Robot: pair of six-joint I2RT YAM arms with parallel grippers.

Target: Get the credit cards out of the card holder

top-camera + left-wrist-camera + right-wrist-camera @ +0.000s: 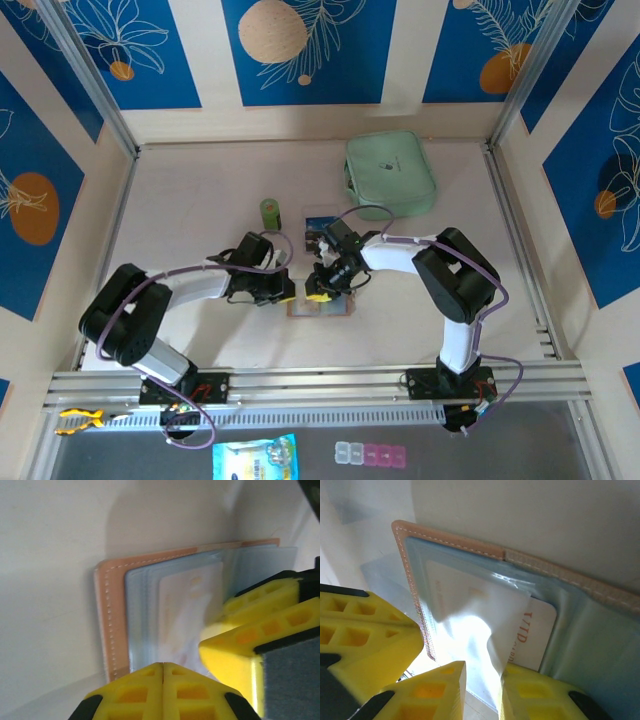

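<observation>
Left gripper [163, 680] is sitting with its two fingers closed flush against each other and nothing between them, poised at the left edge of the holder [106, 620]. It looks to be pinning rather than gripping, though actual contact is hidden. Right gripper [482, 690] is standing with only a narrow gap between its fingers, and the clear film of a pocket [485, 630] is curling down into that gap, so it seems to be nipping the film and not a card. Going down from the biggest things, the table [200, 200] is carrying a pouch [390, 172] at its far side, well apart from the work. The holder is lying open and flat near the middle, between the two grippers, with its pockets facing up. Inside it, cards are sitting in their pockets. A pale card [190, 610] is showing through the film in the left wrist view, and a white card [540, 630] with red print is peeking out from under the lifted film in the right wrist view. A small flat item [318, 222] is lying just beyond the holder in the top view; it could be a card already out, but it is too small to tell. As a judgement, the task is sitting at an early-to-middle stage. The holder is open, a pocket is being lifted, and at least one card is waiting to be gripped and drawn clear.
</observation>
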